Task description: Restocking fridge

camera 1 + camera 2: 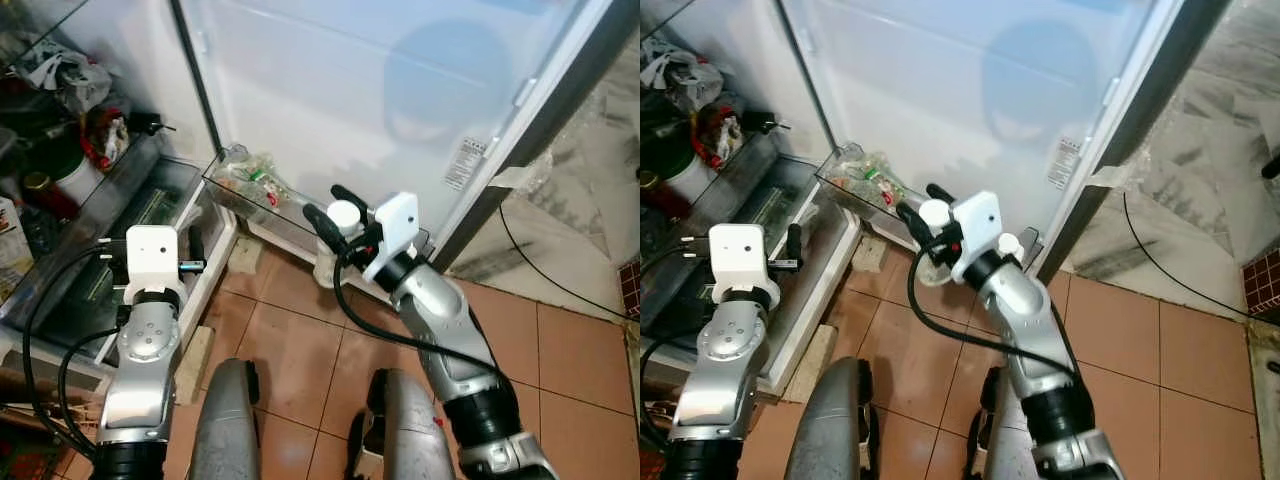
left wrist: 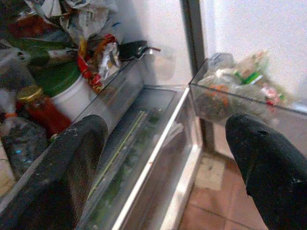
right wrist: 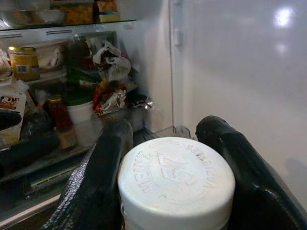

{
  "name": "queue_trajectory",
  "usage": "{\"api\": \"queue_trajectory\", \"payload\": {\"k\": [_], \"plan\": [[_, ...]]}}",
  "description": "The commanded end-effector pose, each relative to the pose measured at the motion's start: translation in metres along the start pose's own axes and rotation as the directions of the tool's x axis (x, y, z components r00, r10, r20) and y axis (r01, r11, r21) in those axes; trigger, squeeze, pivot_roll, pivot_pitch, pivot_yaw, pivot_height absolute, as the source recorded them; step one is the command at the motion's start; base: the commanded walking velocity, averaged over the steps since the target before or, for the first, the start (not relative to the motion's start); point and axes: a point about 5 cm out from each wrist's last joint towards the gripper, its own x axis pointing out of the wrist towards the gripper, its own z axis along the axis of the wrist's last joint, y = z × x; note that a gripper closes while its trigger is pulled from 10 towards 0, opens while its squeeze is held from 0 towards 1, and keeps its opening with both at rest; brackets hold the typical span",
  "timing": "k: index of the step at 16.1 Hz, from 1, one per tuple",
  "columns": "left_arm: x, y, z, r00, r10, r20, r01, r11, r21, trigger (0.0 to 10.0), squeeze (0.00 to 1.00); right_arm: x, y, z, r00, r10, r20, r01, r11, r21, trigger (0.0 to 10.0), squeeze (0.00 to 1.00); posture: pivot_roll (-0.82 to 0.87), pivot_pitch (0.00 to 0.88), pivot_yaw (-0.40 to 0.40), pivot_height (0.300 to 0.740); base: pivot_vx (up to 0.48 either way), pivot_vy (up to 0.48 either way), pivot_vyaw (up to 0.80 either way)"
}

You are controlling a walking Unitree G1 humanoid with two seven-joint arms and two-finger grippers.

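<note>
Right tool grips white-capped bottle above door bin.

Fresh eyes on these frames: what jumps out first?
The right gripper is shut on a white-capped bottle, held low by the open fridge door, above its bottom bin of packets. The left gripper hangs open before the crammed fridge shelves, facing a green-lidded tub and a red jar.

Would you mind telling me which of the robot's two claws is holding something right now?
The right claw, shut on the white-capped bottle by the door shelf; the left claw hangs open before the fridge drawer.
</note>
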Motion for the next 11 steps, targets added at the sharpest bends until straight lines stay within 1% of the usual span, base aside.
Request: {"api": "queue_trajectory", "payload": {"k": [1,2,3,5,6,8,9,10,11], "plan": [[0.000,0.000,-0.001,1.000,0.019,-0.016,-0.019,1.000,0.016,10.0,0.00,0.010,0.000,0.009,0.999,0.018,0.050,-0.018,1.000,-0.010,10.0,0.00,0.09,0.194,-0.019,0.631,0.000,0.000,0.00],[-0.001,0.001,-0.001,0.999,0.033,-0.016,-0.032,0.999,0.027,10.0,0.00,0.019,0.003,0.010,0.998,0.032,0.062,-0.032,0.999,-0.001,10.0,0.00,0.09,0.201,-0.021,0.631,0.000,0.000,0.00],[-0.003,0.009,0.001,0.998,0.066,-0.003,-0.065,0.996,0.065,10.0,0.00,0.034,0.008,0.012,0.995,0.052,0.080,-0.053,0.999,0.010,10.0,0.00,0.11,0.212,-0.031,0.631,0.000,0.000,0.00],[-0.005,0.016,0.000,0.997,0.081,0.002,-0.081,0.991,0.107,10.0,0.00,0.045,0.010,0.013,0.995,0.051,0.089,-0.054,0.998,0.029,10.0,0.00,0.12,0.220,-0.036,0.631,0.000,0.000,0.00],[-0.012,0.026,-0.007,0.997,0.076,-0.027,-0.073,0.990,0.120,10.0,0.00,0.055,0.010,0.014,0.996,0.031,0.083,-0.033,0.999,0.025,10.0,0.00,0.13,0.229,-0.041,0.631,0.000,0.000,0.00],[-0.025,0.035,-0.017,0.997,0.043,-0.068,-0.036,0.995,0.098,10.0,0.00,0.062,0.000,0.010,0.997,-0.051,0.056,0.049,0.998,0.033,10.0,0.00,0.15,0.242,-0.050,0.631,0.000,0.000,0.00],[-0.029,0.036,-0.019,0.997,0.032,-0.074,-0.025,0.995,0.096,10.0,0.00,0.062,-0.005,0.009,0.996,-0.079,0.039,0.079,0.997,0.003,10.0,0.00,0.17,0.249,-0.054,0.631,0.000,0.000,0.00],[-0.031,0.037,-0.020,0.996,0.031,-0.080,-0.023,0.995,0.096,10.0,0.00,0.062,-0.008,0.008,0.995,-0.099,0.034,0.099,0.995,-0.008,10.0,0.00,0.17,0.251,-0.056,0.631,0.000,0.000,0.00],[-0.036,0.038,-0.022,0.995,0.015,-0.094,-0.008,0.997,0.081,10.0,0.00,0.061,-0.020,0.005,0.986,-0.167,0.013,0.167,0.985,-0.041,10.0,0.00,0.20,0.261,-0.062,0.631,0.000,0.000,0.00]]}}
